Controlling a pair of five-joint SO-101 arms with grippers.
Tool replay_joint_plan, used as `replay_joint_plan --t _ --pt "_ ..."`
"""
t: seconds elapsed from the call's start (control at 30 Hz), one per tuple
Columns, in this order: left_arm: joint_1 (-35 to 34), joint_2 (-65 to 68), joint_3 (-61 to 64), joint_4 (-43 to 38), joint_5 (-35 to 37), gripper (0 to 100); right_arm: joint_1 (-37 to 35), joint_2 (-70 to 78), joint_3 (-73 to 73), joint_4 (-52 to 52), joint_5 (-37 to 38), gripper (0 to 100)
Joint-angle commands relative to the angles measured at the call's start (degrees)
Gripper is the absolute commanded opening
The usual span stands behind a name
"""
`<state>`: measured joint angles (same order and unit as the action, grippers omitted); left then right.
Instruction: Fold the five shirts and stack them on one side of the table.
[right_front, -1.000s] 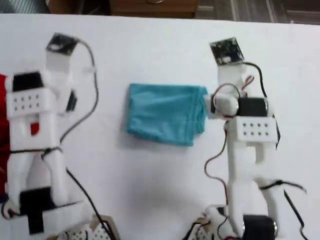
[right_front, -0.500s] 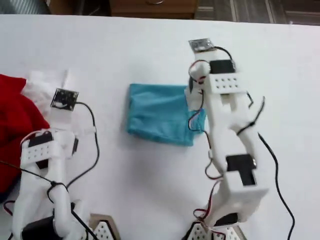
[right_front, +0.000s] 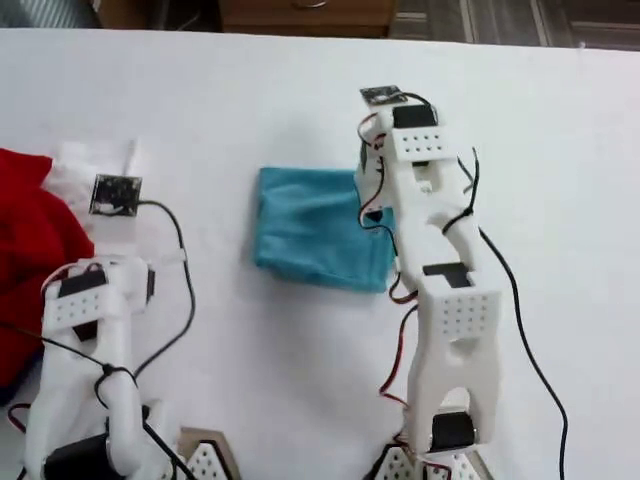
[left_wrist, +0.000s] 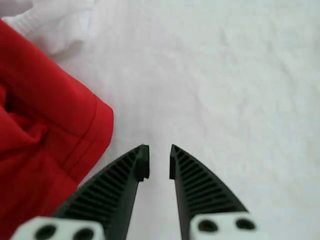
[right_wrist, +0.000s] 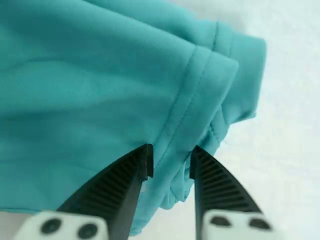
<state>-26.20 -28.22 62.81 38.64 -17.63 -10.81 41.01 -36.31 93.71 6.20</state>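
A folded teal shirt lies mid-table. My right arm stretches forward over its right edge. In the right wrist view my right gripper is open just above the teal shirt, with the stitched hem showing between the fingertips. A red shirt lies crumpled at the table's left edge, with a white shirt behind it. My left arm stands beside them. My left gripper hangs narrowly open over bare table, with the red shirt right beside one finger.
The white table has free room to the right of my right arm and along the far side. Cables trail from both arms near the front edge. Both arm bases stand at the front.
My right arm swung from beside the teal shirt's right edge to stretch forward over it. My left arm drew back toward the front, uncovering the red and white shirts.
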Motion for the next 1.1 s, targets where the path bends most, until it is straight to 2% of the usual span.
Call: replay_joint_plan --t 0.0,0.33,0.47,0.8,1.07 --pt "-0.26 -1.76 2.15 -4.22 0.44 10 -0.04 1.63 -5.19 1.71 -0.62 16.0" --pt "-0.26 -1.76 3.74 -6.51 0.44 10 0.13 6.46 -7.21 1.89 0.09 15.2" --pt "-0.18 -1.76 3.82 -6.51 0.44 10 -0.13 6.11 -7.3 1.27 4.04 0.9" --pt "-0.18 -1.76 3.82 -6.51 0.53 10 1.8 0.66 -17.05 4.53 10.37 1.9" --pt "-0.18 -1.76 3.82 -6.51 0.53 10 4.0 0.75 -18.2 4.79 17.14 1.9"
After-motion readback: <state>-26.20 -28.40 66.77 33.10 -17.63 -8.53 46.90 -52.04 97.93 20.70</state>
